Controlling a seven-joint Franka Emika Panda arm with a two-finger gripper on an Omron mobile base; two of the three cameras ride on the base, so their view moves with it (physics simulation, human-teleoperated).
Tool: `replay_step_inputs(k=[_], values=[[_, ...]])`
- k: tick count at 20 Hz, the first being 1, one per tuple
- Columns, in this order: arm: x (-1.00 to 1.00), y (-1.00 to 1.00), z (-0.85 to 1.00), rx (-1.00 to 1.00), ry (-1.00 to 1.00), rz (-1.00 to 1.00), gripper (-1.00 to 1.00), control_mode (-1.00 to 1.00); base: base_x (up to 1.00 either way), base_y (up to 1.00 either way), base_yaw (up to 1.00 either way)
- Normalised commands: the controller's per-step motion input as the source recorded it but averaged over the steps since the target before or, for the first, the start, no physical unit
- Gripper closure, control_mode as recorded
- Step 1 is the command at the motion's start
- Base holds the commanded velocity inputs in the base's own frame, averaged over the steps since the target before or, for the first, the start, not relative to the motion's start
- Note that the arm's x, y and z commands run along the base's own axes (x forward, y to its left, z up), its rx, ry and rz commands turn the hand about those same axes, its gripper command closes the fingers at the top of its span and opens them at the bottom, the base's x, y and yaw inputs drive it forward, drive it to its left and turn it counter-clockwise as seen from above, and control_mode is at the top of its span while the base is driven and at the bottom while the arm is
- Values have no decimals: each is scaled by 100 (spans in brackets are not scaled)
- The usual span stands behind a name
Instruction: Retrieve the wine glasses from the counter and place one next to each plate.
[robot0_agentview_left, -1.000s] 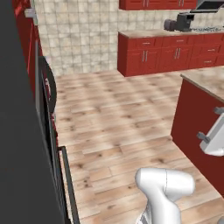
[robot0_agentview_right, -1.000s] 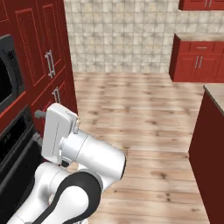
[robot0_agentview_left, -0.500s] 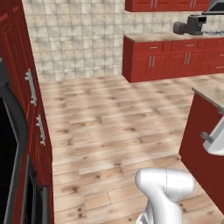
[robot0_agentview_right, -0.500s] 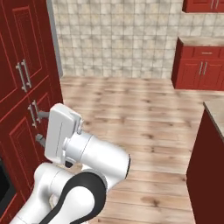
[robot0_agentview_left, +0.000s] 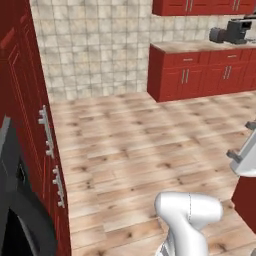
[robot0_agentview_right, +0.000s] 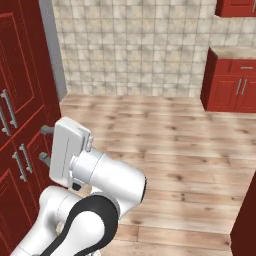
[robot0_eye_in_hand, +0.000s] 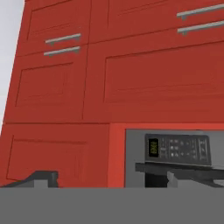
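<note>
Our tool (robot0_eye_in_hand: 109, 179) stands wide with nothing between the tips, pointed at flat red cabinet doors (robot0_eye_in_hand: 131, 78) with steel bar handles. An oven panel (robot0_eye_in_hand: 177, 151) sits low in the hand view, its buttons too small to read. Further out we see plank wood floor (robot0_agentview_left: 150, 145), beige tiled wall (robot0_agentview_right: 135, 45), and the far surface (robot0_agentview_left: 200, 47), cut off at the right edge.

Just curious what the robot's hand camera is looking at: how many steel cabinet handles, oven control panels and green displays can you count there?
Steel cabinet handles: 4
Oven control panels: 1
Green displays: 1
Total: 6
</note>
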Motion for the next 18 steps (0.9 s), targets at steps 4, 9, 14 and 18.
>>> replay_step_inputs(k=[4,9,14,18], values=[[0,0,0,0,0,0,-100,100,100,-72,19],[0,0,0,0,0,0,-100,100,100,-35,11],[0,0,0,0,0,0,-100,100,100,-15,1],[0,0,0,0,0,0,-100,100,100,-19,0]])
